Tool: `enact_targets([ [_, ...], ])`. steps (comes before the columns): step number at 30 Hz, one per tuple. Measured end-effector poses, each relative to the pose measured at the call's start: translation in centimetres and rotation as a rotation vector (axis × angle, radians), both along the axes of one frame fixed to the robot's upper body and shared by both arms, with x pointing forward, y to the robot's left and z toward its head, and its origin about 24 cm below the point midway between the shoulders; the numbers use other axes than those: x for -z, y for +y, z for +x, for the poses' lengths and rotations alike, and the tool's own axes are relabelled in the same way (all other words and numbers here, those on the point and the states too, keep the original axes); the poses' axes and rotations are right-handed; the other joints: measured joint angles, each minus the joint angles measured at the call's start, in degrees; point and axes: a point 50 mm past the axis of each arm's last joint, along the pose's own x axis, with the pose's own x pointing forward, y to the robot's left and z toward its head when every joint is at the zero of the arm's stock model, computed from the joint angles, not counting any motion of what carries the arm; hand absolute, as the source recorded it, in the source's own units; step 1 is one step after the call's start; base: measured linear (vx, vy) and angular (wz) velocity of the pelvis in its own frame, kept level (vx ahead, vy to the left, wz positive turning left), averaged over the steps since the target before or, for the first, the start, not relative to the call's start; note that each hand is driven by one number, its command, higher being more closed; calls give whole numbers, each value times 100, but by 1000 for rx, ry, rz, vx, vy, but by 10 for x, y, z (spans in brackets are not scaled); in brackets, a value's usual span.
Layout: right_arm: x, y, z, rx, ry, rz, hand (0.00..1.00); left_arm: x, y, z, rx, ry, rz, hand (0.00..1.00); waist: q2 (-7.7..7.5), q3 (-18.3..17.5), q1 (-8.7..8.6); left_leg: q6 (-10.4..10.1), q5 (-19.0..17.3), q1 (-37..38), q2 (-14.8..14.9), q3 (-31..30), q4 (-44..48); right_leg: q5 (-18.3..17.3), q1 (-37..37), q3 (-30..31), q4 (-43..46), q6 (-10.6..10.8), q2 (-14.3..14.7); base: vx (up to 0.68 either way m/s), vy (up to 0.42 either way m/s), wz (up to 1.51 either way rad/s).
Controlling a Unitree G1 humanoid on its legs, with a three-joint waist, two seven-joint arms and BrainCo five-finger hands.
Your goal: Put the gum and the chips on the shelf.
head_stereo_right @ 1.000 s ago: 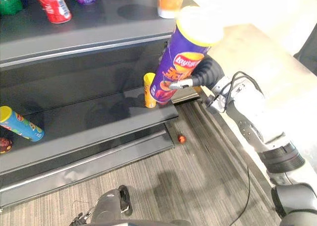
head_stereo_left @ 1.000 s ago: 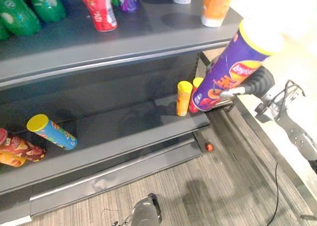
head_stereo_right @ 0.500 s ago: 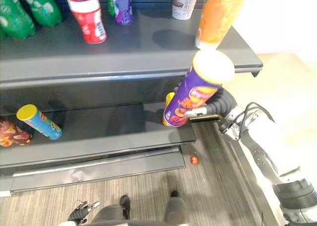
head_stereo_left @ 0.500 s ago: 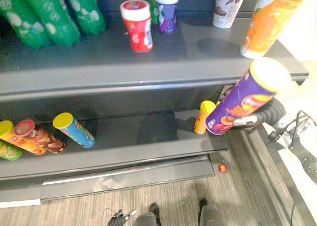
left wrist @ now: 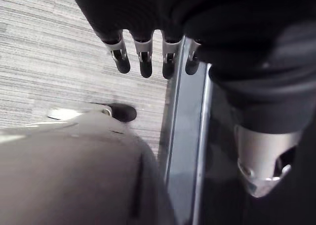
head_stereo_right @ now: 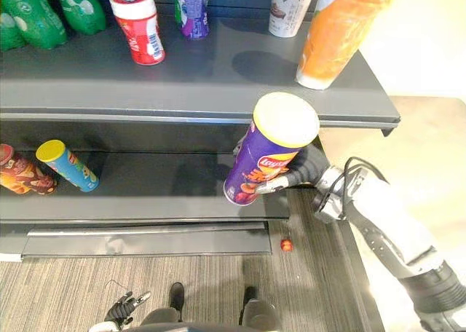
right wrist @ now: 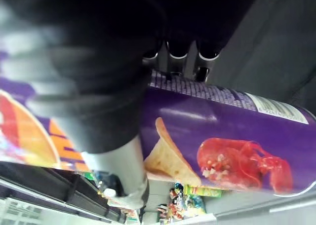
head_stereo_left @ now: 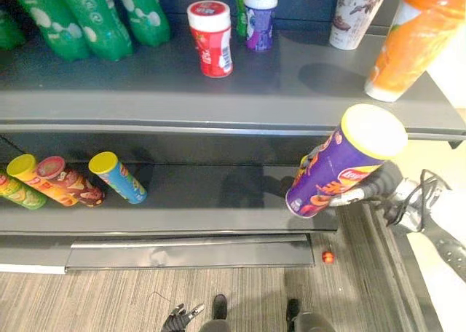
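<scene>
A tall purple chips can with a yellow lid hangs tilted in front of the right end of the lower shelf. My right hand is shut on it from the side, and its fingers wrap the purple can in the right wrist view. A red gum bottle and a purple gum bottle stand on the upper shelf. Low by the floor hangs my left hand, its fingers relaxed and holding nothing.
Green bottles stand at the upper shelf's left, a big orange cup and a patterned white cup at its right. Several chip cans stand at the lower shelf's left, among them a blue one. A small red ball lies on the floor.
The camera has swung, so the whole picture has shifted. The purple can stays in my right hand and now covers the small yellow can that it stood beside.
</scene>
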Motion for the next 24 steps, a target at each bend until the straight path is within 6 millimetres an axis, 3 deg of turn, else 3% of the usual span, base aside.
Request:
enact_targets([
  [8,94,43,-15,-69,432,153,100,2,-1,-4,41,36,8,0,11,-86,157,-6,152,-46,-84,-287,-130,-66,-7,-208,97,-31,-88,4,3,16],
  [10,112,59,-14,-64,513,177,100,1,-3,5,64,25,9,0,10,-84,324,-9,215,-197,-111,-386,-129,-132,-172,-288,270,-23,-137,-30,-5,23],
  [15,120,86,12,-3,500,144,100,-2,-4,19,72,-8,27,0,-24,18,552,-41,404,-474,-191,-760,-129,-325,-442,-530,716,-55,-252,-47,-30,39],
  [17,111,97,22,12,452,143,100,-4,-3,26,75,-26,43,0,-74,150,710,-25,435,-547,-214,-842,-128,-456,-571,-596,927,-69,-311,-82,-42,27],
  [24,81,117,53,132,260,132,100,-4,-3,26,29,-29,56,0,-94,555,923,-29,579,-884,-190,-1106,-71,-579,-817,-763,1143,-113,-314,-50,-40,20],
])
